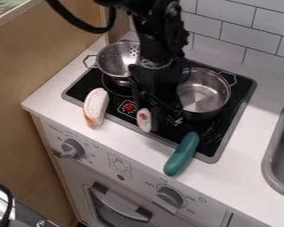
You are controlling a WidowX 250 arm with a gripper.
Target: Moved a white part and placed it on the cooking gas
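your gripper (163,119) hangs at the front of the stovetop (113,110), right beside the small white oval piece (144,120).
you can't tell how far open it is, or whether it has hold of that piece, which sits over the stovetop's front edge, its reddish-marked face toward you; if the cooking gas is the goal, it likely needs to end up farther in. the arm (159,40) drops steeply between the steel colander (116,59) and the steel pot (202,91), probably to clear their rims, so sideways room looks tight. the bread-like toy slice (96,106) lies across the left front edge, the green toy zucchini (182,154) across the right, leaving you the stretch between them as the likely way in.
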